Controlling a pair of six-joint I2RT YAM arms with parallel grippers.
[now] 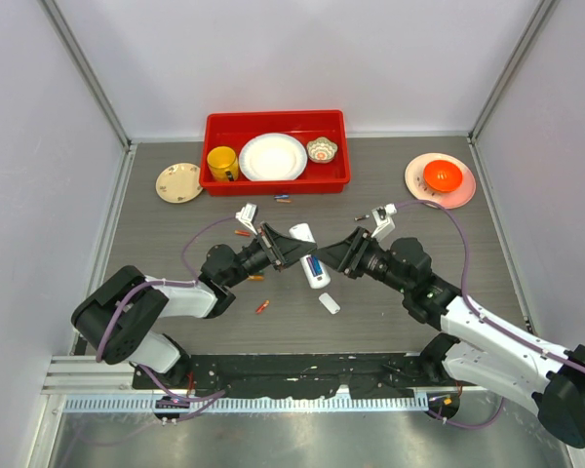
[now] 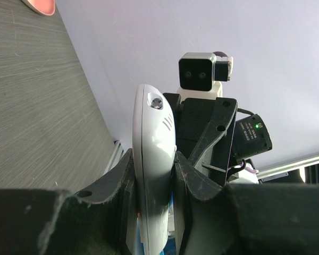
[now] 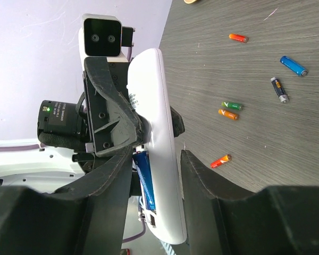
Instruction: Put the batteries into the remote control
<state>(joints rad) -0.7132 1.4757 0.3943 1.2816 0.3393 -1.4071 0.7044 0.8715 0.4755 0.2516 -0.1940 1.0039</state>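
Note:
The white remote control (image 1: 306,244) is held off the table, and my left gripper (image 1: 291,249) is shut on it; in the left wrist view its fingers clamp both sides of the remote control (image 2: 154,154). My right gripper (image 3: 157,180) straddles the remote control (image 3: 159,122) from the other side, open, with a narrow gap at one finger. A blue battery (image 3: 146,178) lies in the remote's recess by the other finger. Loose batteries lie on the table: orange-red (image 3: 220,161), green (image 3: 232,105), blue (image 3: 293,66).
A small flat white piece (image 1: 329,303) lies near the remote. A red bin (image 1: 273,184) at the back holds a yellow mug, a white plate and a bowl. A cream plate (image 1: 179,182) sits back left, a pink plate (image 1: 416,184) with an orange bowl back right.

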